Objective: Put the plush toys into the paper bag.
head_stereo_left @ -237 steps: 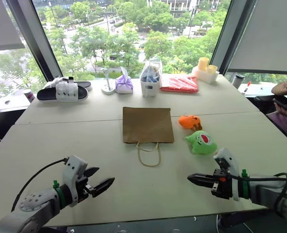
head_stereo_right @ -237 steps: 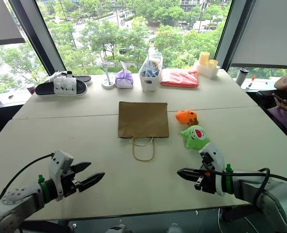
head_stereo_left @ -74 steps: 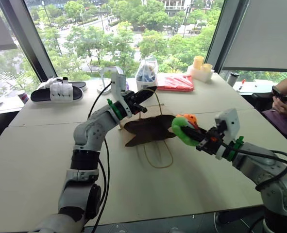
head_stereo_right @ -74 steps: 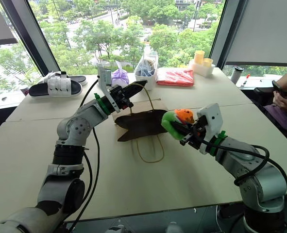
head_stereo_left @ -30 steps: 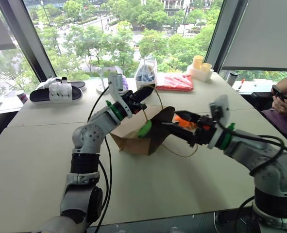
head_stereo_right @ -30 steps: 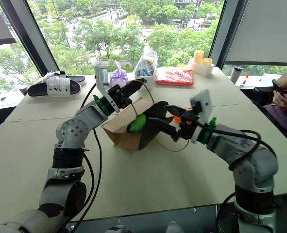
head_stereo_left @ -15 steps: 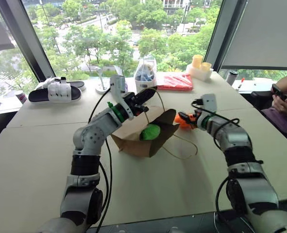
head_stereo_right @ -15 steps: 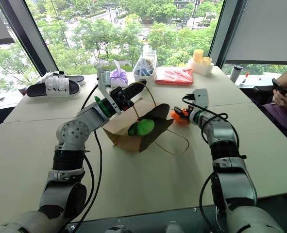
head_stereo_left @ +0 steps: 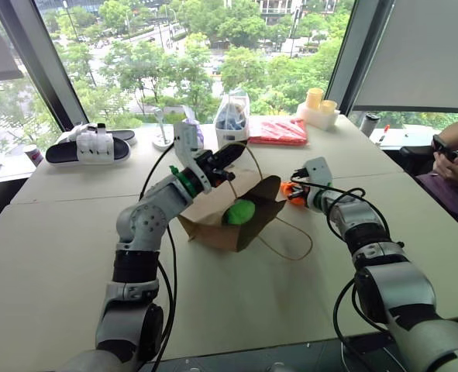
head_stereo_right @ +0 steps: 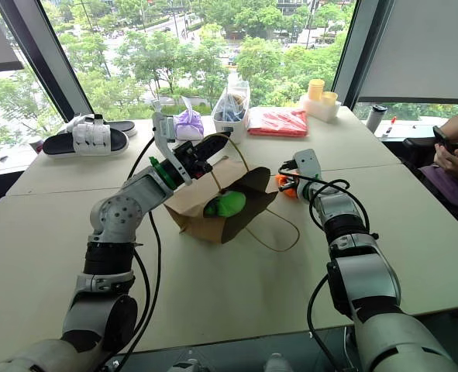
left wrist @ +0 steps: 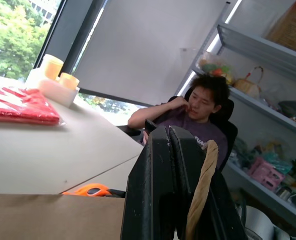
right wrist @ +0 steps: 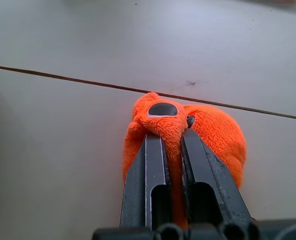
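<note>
Writing or labels I cannot make out on anything here. Starting at the far left of the head view, a pair of black and white sandals (head_stereo_left: 89,144) lies on the table (head_stereo_left: 50,256) by the window. Next along the back edge come a purple pouch (head_stereo_right: 186,121), a clear bag of blue items (head_stereo_left: 231,122), a flat red packet (head_stereo_left: 281,132) and yellow cups (head_stereo_left: 318,101) on a white holder.

My left gripper (head_stereo_left: 227,157) sits just above centre of the frame, its fingers pressed together on one tan handle (left wrist: 202,185) of the paper bag (head_stereo_left: 221,217), lifting the upper edge so the mouth gapes toward the right. The green plush toy (head_stereo_left: 241,211) lies inside that opening. The bag's second handle (head_stereo_left: 290,240) trails as a loose loop across the table to the lower right.

Just right of the bag, my right gripper (head_stereo_left: 296,191) reaches past the raised bag edge, and its fingers (right wrist: 153,170) are nearly closed, pinching a fold of the orange plush toy (right wrist: 208,132), which rests on the table beside the seam (right wrist: 62,76) between two tabletops.

At the far right edge of the frame a person (head_stereo_left: 457,159) sits holding a phone.
</note>
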`<state>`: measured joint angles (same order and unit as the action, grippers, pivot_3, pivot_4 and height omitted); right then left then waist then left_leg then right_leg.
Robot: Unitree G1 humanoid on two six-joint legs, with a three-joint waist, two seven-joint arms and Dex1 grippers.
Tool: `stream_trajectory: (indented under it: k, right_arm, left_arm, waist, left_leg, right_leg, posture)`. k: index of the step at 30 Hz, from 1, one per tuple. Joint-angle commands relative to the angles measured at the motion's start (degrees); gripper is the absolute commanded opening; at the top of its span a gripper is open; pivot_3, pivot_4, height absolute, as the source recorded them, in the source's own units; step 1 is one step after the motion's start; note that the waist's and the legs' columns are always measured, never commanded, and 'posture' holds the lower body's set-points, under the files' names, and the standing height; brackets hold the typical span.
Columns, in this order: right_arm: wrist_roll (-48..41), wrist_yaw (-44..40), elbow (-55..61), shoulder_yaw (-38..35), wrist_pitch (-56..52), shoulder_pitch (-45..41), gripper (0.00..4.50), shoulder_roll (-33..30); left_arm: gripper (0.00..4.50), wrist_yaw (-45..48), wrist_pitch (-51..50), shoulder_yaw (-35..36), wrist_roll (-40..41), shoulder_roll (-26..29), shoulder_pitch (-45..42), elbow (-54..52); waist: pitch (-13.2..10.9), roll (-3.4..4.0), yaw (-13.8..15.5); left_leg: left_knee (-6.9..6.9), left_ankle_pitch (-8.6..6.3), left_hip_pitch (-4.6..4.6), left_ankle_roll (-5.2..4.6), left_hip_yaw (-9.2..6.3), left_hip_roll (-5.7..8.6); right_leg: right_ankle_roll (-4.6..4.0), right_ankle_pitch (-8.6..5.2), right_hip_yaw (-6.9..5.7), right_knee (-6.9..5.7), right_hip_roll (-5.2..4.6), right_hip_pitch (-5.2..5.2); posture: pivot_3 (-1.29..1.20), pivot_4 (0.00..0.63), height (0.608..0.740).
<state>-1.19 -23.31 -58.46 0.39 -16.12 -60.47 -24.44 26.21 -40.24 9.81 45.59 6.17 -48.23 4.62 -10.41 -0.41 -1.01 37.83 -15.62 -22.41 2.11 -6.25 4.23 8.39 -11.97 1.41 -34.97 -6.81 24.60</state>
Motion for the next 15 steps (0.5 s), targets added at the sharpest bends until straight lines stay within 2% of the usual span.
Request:
stream_trajectory:
  k: [1,4,6,10,13,15]
  right_arm:
    - [-1.2,0.0,11.1,-3.0,-1.9,2.0,0.04,-4.1]
    - [-11.8,-4.0,45.0,-10.5,-17.5,12.6,0.04,-7.6]
    - [-16.2,-4.6,61.2,-12.5,-28.3,19.3,0.04,-9.8]
    - [-22.3,-1.8,80.1,-16.9,-45.8,26.2,0.04,-11.4]
    - [-29.8,-2.0,91.3,-19.9,-55.8,28.6,0.04,-9.5]
    - [-32.6,-1.0,94.5,-20.2,-59.2,28.5,0.04,-7.2]
  left_arm:
    - [0.0,1.1,1.5,0.8,0.3,0.2,-2.7,-0.3]
    - [0.0,0.8,1.3,1.9,1.5,-0.1,-4.1,1.0]
    - [0.0,0.4,0.8,2.7,2.3,-0.4,-4.6,1.6]
    - [0.0,-0.5,-0.4,4.0,4.2,-1.0,-5.7,2.0]
    - [0.0,-0.9,-1.1,4.3,5.0,-1.1,-6.3,2.3]
    - [0.0,-1.0,-1.3,4.3,5.3,-1.0,-6.4,2.5]
  waist:
    - [0.0,0.0,0.3]
    - [0.0,0.03,0.7]
    - [0.0,0.05,0.4]
    - [0.0,0.03,0.1]
    - [0.0,0.04,0.3]
    - [0.0,0.04,0.2]
  left_leg:
    - [0.0,0.0,-0.01,0.0,-0.02,0.01]
    - [-0.01,-0.01,-0.15,-0.01,-0.2,0.04]
    - [-0.05,-0.04,-0.29,-0.06,-0.24,0.03]
    - [-0.05,-0.08,-0.23,-0.12,-0.24,-0.02]
    - [0.05,-0.24,-0.08,-0.43,-0.18,-0.04]
    - [0.09,-0.24,-0.03,-0.43,-0.15,-0.04]
  right_leg:
    - [0.0,0.0,0.0,0.0,0.0,0.0]
    - [0.0,0.0,-0.04,0.0,0.0,0.06]
    - [0.01,0.0,-0.07,-0.08,-0.01,0.19]
    - [0.01,0.0,-0.05,-0.01,-0.01,0.21]
    - [0.0,0.0,-0.04,-0.03,0.0,0.08]
    - [0.0,0.0,-0.04,-0.08,0.01,0.02]
  posture:
    - [0.0,0.15,0.74]
    - [0.0,0.15,0.74]
    - [0.0,0.15,0.74]
    - [0.0,0.15,0.74]
    - [0.0,0.15,0.74]
    - [0.0,0.15,0.74]
